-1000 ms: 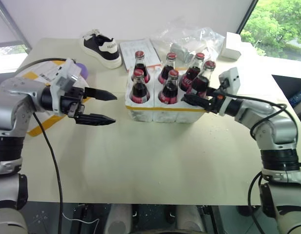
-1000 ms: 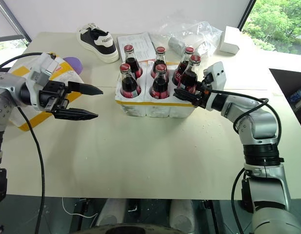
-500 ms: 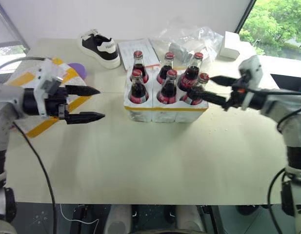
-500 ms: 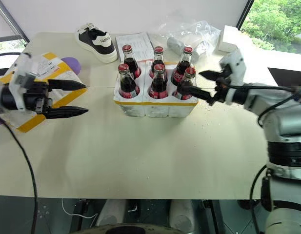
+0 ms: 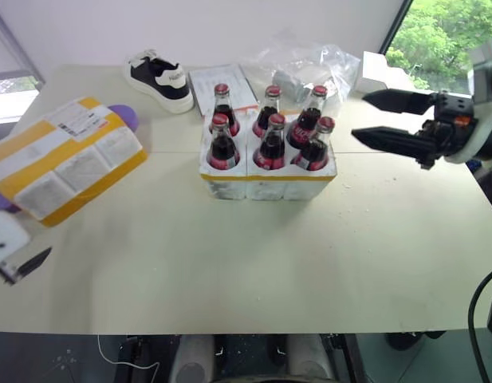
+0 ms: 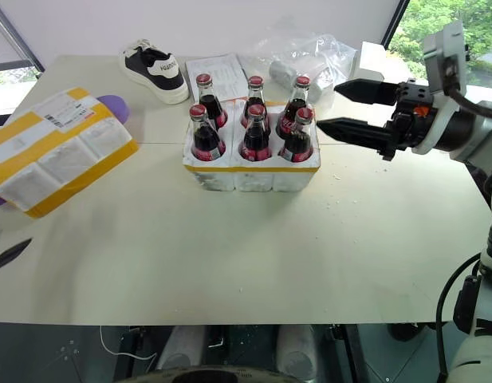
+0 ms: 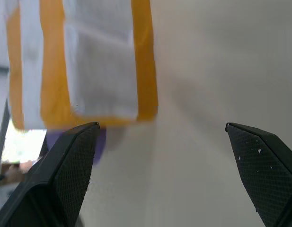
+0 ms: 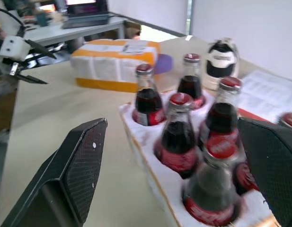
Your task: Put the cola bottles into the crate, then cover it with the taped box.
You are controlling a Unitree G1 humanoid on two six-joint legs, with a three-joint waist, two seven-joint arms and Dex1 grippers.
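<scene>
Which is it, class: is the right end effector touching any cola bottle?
Apart. In the right eye view the right end effector hangs open beside the crate, with bare table showing between its fingertips and the nearest cola bottle.

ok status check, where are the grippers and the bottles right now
Both grippers open, empty: right gripper beside the crate, left gripper near the taped box. All six cola bottles seated. Nothing blocking the box.
</scene>
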